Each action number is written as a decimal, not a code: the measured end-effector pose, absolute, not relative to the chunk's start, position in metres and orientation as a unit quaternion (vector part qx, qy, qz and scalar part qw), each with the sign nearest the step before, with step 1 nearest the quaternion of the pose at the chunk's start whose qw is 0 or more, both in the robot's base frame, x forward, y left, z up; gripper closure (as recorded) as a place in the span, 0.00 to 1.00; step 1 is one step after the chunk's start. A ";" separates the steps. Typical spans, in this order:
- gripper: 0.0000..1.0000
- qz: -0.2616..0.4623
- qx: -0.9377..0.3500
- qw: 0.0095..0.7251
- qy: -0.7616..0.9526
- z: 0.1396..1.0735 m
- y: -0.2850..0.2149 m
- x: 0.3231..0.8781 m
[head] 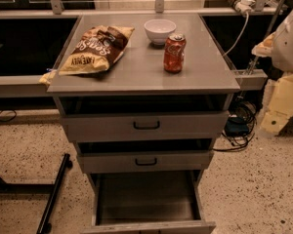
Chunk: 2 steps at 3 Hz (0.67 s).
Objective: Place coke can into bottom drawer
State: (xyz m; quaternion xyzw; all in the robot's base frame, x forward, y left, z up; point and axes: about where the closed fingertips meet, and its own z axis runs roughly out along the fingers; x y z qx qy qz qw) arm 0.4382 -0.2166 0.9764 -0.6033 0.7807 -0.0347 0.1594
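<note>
The coke can stands upright on the grey cabinet top, right of centre and just in front of the white bowl. The bottom drawer is pulled out towards me and its inside looks empty; its plain grey front lies at the lower edge of the view. My arm comes in at the right edge, white and cream in colour. My gripper is beyond the cabinet's right side, roughly level with the can and well apart from it.
A brown and yellow chip bag lies on the left of the cabinet top, close to its left edge. The two upper drawers with black handles stick out slightly. Cables lie on the floor to the right. A black stand leg lies at lower left.
</note>
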 end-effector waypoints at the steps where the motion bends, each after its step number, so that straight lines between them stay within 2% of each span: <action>1: 0.00 -0.036 -0.602 0.169 0.780 0.976 -0.216 0.443; 2: 0.00 -0.026 -0.598 0.211 0.773 0.974 -0.213 0.479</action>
